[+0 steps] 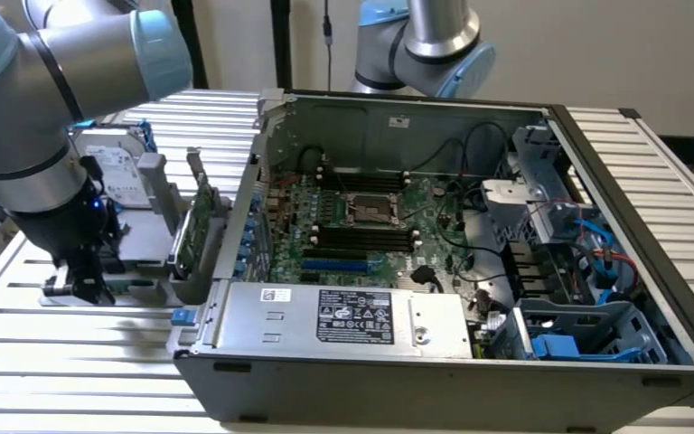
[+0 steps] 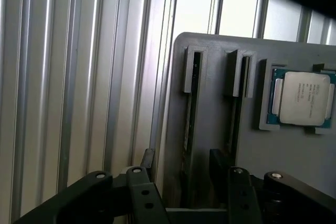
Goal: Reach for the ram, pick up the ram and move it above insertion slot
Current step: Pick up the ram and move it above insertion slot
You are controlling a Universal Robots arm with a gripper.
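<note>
Your gripper had its jaws wide, nothing held, w/ the fingers set either side of the ram's line. The ram stood on edge in the grey holder, in the slot nearest the holder's rim. Its long axis ran straight away from the jaws, btwn them, not off to one side. The arm was low over that holder, at the exterior view's left of the PC case. The DIMM slots inside were well apart from it.

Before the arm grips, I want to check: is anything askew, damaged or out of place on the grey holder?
Nothing stands out. The ram stands straight in its slot of the grey holder, the processor lies flat in its recess, and the open gripper is lined up over the ram.
</note>
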